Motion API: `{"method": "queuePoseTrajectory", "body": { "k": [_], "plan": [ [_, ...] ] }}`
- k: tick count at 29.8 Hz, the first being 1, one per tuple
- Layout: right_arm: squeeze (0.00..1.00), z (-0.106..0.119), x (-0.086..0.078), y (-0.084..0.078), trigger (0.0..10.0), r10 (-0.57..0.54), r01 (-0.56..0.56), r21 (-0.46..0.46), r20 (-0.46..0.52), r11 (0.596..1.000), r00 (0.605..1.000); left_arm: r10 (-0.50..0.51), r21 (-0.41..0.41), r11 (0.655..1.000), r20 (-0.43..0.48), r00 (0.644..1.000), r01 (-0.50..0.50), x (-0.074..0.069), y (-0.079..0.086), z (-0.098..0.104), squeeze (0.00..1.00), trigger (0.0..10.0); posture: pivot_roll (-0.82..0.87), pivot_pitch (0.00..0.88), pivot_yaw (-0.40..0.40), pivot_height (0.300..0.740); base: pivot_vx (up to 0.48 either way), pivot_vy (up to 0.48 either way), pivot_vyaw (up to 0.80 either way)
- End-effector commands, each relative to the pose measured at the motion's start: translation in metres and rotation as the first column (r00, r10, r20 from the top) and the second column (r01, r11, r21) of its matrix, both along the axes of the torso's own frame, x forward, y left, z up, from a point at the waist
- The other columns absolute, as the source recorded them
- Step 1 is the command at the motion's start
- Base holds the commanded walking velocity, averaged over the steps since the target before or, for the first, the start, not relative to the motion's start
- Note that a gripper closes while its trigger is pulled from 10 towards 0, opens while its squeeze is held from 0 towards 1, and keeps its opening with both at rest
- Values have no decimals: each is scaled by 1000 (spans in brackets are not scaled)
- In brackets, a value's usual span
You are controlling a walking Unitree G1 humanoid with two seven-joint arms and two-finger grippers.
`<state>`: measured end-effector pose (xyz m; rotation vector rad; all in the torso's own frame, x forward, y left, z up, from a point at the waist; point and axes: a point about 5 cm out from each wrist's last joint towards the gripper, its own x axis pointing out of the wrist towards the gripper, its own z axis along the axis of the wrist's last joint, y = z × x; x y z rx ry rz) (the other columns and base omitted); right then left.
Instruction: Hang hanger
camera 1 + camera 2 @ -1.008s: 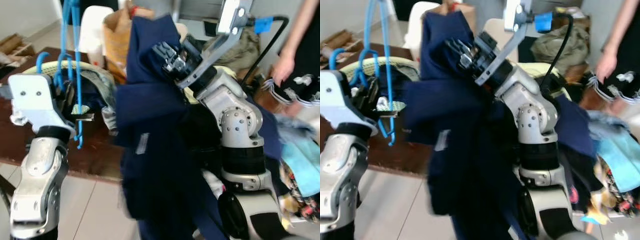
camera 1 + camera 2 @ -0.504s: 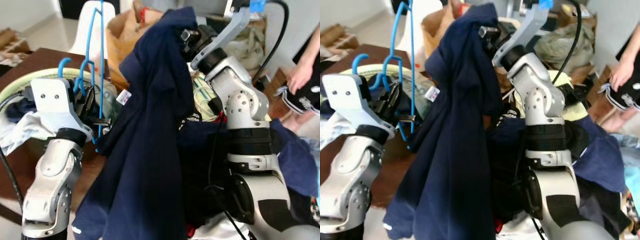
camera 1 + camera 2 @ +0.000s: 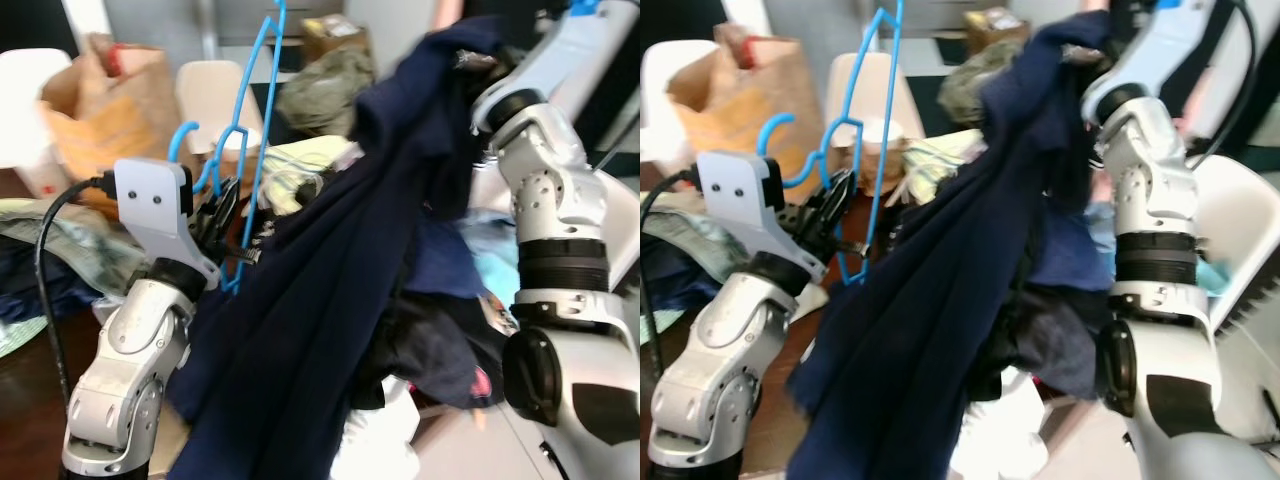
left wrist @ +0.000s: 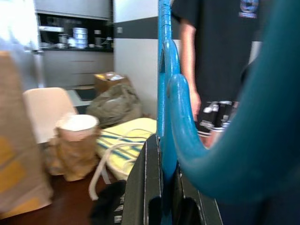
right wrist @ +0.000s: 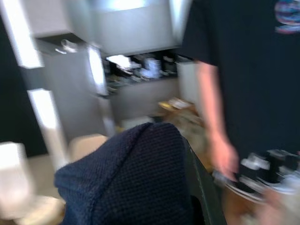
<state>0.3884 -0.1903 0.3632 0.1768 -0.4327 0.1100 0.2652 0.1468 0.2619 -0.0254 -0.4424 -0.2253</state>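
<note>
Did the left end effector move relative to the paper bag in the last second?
Cannot tell. The whole view has swung, so the paper bag shifted with the camera. The left end effector is shut on the blue hanger in every frame.

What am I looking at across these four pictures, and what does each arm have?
This is a humanoid robot with two silver arms, each ending in a two-fingered black gripper. The two wide pictures come from its head, looking down; the two close ones come from cameras on its wrists. The left gripper is shut on a blue hanger, held upright. The right gripper, raised high, is wrapped in a navy garment that drapes down between the arms; its fingers are covered. Behind stand a brown paper bag, a pale chair and piles of clothes. A person in a black shirt stands ahead, seen by the wrist cameras.
</note>
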Motion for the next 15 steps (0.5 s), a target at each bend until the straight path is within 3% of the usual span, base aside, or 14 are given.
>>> {"method": "queuePoseTrajectory", "body": {
  "k": [1, 3, 6, 7, 10, 12, 14, 15],
  "plan": [
    [0, -11, 2, 20, 10000, 105, -111, -95, -68, 989, 992, 8, 10, 1000, -5, 1000, -8, -1, 1, -3, 0, 10000, 4, 73, -50, 740, 0, 0, -781],
    [0, -26, -2, 45, 10000, 257, -278, -166, -137, 946, 957, 15, 13, 1000, -9, 1000, -15, -2, 2, -4, 0, 10000, 4, 75, -51, 740, 0, 0, -391],
    [0, -31, -5, 53, 10000, 314, -340, -178, -158, 923, 936, 17, 14, 1000, -10, 1000, -17, -2, 2, -4, 0, 10000, 4, 75, -51, 740, 0, 0, 0],
    [0, -39, -9, 63, 10000, 363, -399, -232, -181, 887, 914, 20, 17, 1000, -11, 1000, -20, -2, 3, -5, 0, 10000, 5, 78, -52, 740, 0, 0, 0],
    [0, -47, -12, 71, 10000, 399, -447, -265, -216, 854, 891, 27, 19, 999, -11, 1000, -27, -2, 4, -5, 0, 10000, 6, 77, -52, 740, 0, 0, 0],
    [0, -61, -17, 82, 10000, 454, -527, -301, -281, 794, 845, 40, 21, 999, -7, 999, -40, -2, 5, -4, 0, 10000, 2, 79, -51, 740, 0, 0, 0],
    [0, -61, -17, 82, 10000, 454, -527, -301, -281, 794, 845, 40, 21, 999, -7, 999, -40, -2, 5, -4, 0, 10000, 2, 79, -51, 740, 0, 0, 0],
    [0, -66, -19, 85, 10000, 471, -555, -312, -307, 771, 827, 47, 21, 999, -3, 999, -47, -2, 6, -3, 0, 10000, 1, 82, -51, 740, 0, 0, 0]
  ]
}}
